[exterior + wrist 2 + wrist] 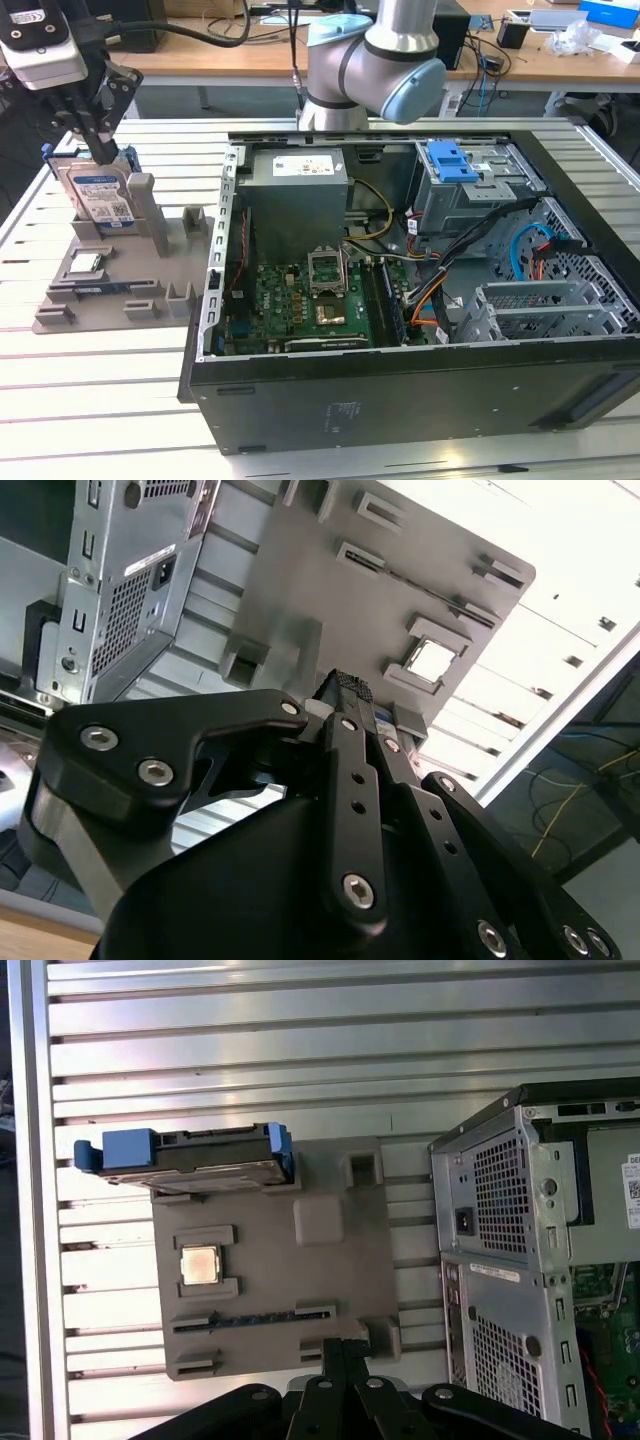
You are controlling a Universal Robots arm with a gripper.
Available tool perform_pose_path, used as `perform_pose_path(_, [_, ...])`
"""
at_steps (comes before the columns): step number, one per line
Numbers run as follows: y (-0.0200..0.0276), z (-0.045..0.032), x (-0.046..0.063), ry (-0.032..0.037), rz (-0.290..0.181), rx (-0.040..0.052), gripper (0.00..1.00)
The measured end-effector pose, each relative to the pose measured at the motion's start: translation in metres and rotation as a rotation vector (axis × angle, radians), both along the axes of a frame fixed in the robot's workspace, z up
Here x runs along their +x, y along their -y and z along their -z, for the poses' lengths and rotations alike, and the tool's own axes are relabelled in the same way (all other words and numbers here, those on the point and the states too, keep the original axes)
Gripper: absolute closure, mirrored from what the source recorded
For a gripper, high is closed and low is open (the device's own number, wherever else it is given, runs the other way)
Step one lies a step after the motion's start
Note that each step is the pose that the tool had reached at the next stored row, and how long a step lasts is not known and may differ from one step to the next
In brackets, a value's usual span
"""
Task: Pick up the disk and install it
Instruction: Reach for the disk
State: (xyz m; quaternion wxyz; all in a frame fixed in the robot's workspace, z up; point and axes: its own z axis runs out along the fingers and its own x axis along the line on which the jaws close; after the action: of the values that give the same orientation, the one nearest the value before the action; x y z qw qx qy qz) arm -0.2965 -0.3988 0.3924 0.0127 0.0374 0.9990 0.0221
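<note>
We are looking at one slatted metal table (pixel 120 400) that is carrying one grey fixture plate (pixel 120 265) and one open computer case (pixel 400 400). The disk (pixel 100 195) is standing on its short edge, leaning a little, in a slot along the far edge of the plate at the exterior view's left, with its label facing the camera. In the first wrist view we are seeing the disk (pixel 190 1155) edge-on. Its blue carrier frame is jutting past the side of the plate turned away from the case, toward the table's edge rail (pixel 30 1210). Bare slats are lying open beyond the disk, and only a narrow strip of table is showing between the plate and the rear wall of the case. The one gripper (pixel 105 155) is hanging over the plate, and in the exterior view its tip is overlapping the disk's top edge. We cannot tell whether it is touching. In the first wrist view its fingertips (pixel 345 1345) are lying pressed together with nothing between them. One arm (pixel 380 70) is reaching across behind the case. We are counting one small square chip (pixel 85 263) lying flat on the plate near the disk. One bare blue bracket (pixel 450 160) is sitting atop one drive cage (pixel 470 190) in the case's far corner. Several cables (pixel 440 290) are crowding the room below that cage.
</note>
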Motion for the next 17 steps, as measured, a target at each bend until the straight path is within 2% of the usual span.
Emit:
perform_pose_path(9, [-0.0016,0.0003,-0.018,0.0,0.0,-0.0003,0.89])
perform_pose_path(17, [-0.0128,0.0023,-0.037,0.0,0.0,-0.0014,0.89])
